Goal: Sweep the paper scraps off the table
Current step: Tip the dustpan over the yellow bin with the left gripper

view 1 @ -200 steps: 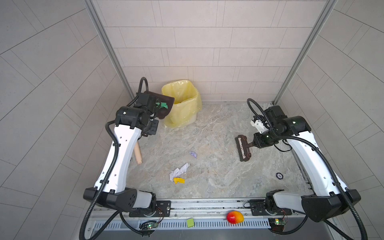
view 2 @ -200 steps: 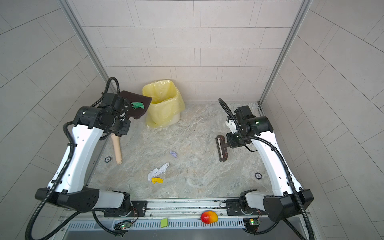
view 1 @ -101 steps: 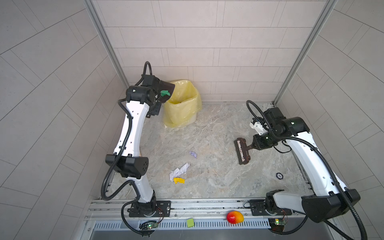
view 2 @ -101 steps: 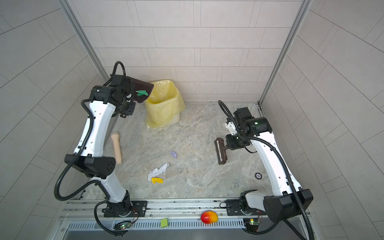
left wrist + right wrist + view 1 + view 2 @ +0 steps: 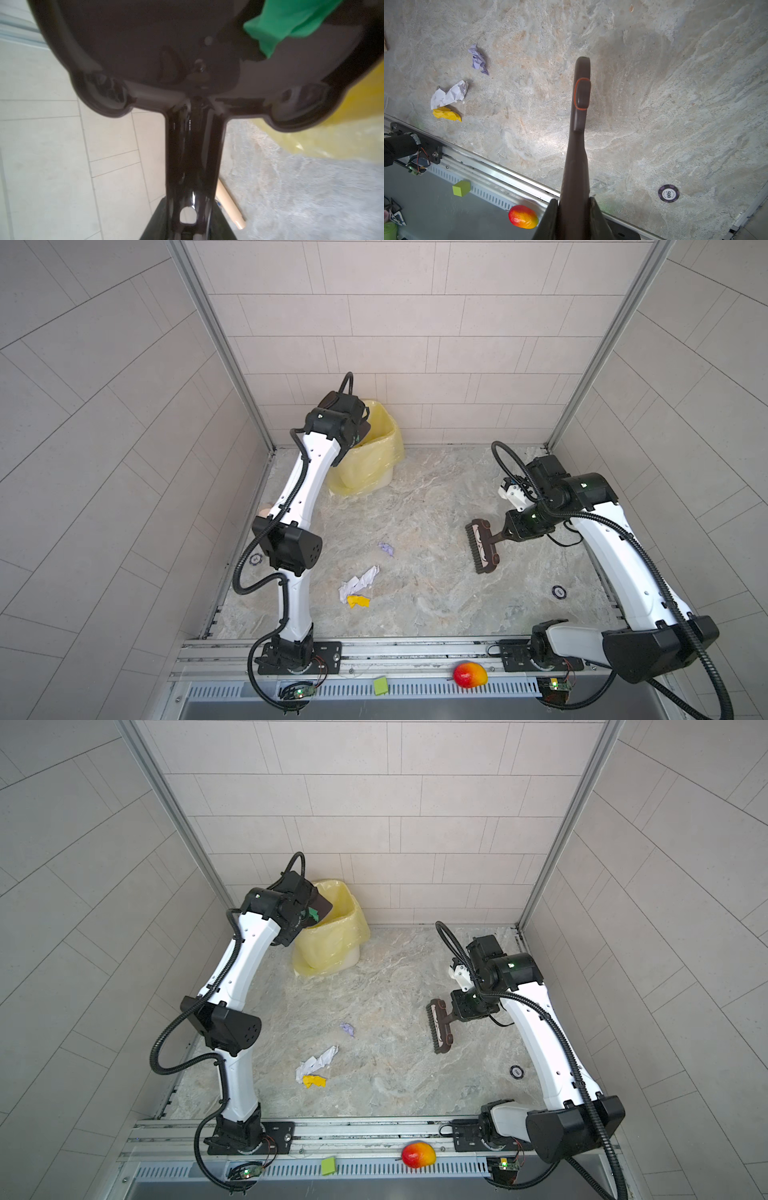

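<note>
Scraps (image 5: 359,583) litter the table (image 5: 436,605); left gripper (image 5: 188,228) clamps the dustpan (image 5: 145,41) at the bin (image 5: 332,940) to dump, right gripper (image 5: 574,218) grips the brush (image 5: 482,545) ready.

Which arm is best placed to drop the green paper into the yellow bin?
Left: the left gripper holds the dark plastic dustpan carrying the crumpled green paper scrap at the yellow-bagged bin.

Marble-patterned table (image 5: 436,614), surface contents in both top views.
Lavender scrap (image 5: 386,548) lies just left of frame centre. Below it, white scrap (image 5: 358,580) touches yellow scrap (image 5: 358,601). Yellow-bagged bin (image 5: 374,472) stands upper left on the slab. Poker chip (image 5: 559,591) lies lower right, second chip (image 5: 256,559) at the left edge.
</note>
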Controlling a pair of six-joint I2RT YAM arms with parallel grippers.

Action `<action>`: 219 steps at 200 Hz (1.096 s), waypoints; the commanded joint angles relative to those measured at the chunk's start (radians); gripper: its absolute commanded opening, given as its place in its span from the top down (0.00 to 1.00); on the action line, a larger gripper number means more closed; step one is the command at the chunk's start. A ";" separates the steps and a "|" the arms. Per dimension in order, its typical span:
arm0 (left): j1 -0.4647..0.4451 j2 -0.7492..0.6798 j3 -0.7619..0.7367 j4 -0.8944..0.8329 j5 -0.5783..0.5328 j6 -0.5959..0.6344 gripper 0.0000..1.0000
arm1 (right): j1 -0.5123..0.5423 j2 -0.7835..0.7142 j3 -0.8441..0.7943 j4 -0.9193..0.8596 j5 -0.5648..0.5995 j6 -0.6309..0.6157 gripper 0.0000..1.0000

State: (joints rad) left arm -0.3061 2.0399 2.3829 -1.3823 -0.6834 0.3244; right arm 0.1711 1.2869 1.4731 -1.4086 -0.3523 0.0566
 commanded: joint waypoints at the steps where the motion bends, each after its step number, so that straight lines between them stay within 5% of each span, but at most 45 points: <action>1: -0.020 -0.007 -0.027 0.116 -0.198 0.155 1.00 | 0.005 0.010 0.027 -0.018 -0.020 0.003 1.00; 69: -0.084 -0.134 -0.402 0.767 -0.451 0.741 1.00 | 0.020 0.032 0.046 -0.016 -0.025 0.000 1.00; 102: -0.097 -0.207 -0.548 1.077 -0.464 0.955 1.00 | 0.031 0.034 0.035 -0.012 -0.029 -0.002 1.00; 166: -0.102 -0.238 -0.572 1.054 -0.463 0.894 1.00 | 0.045 0.036 0.035 -0.008 -0.046 0.000 1.00; 219: -0.114 -0.318 -0.410 0.592 -0.310 0.335 1.00 | 0.104 0.014 -0.005 0.109 -0.173 0.105 1.00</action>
State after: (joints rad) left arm -0.4057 1.8225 1.9068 -0.5819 -1.0748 0.9638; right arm 0.2340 1.3296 1.4887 -1.3880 -0.4301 0.0856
